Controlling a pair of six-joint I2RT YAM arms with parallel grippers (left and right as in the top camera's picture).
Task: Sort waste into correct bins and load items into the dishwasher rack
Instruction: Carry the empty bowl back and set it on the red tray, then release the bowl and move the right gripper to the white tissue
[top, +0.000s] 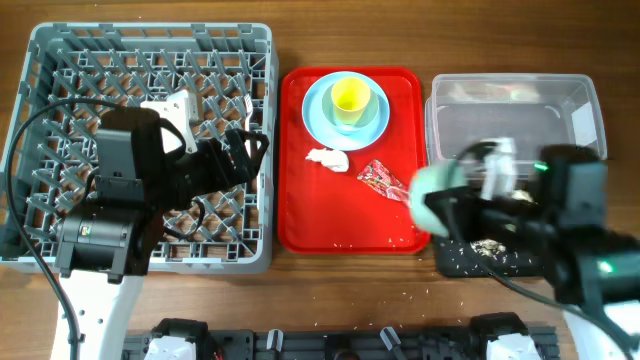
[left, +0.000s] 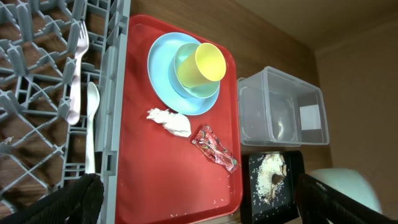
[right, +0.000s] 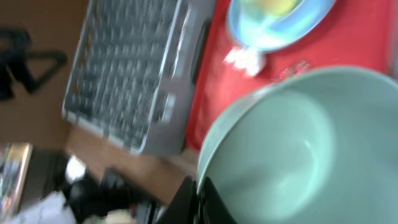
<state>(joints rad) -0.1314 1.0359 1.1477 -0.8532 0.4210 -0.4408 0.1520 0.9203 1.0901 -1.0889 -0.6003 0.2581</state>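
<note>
The green bowl is gripped by its rim in the clenched right claw and is held between the red tray and the black tray, where food scraps lie. The left claw is spread wide over the rack, in which a fork and a spoon are laid. A plate carrying a yellow cup, a tissue and a wrapper are seen on the red tray. A clear tub is set behind the black tray.

I hold the pale green bowl over the red tray's right edge, beside the black tray with food scraps.
</note>
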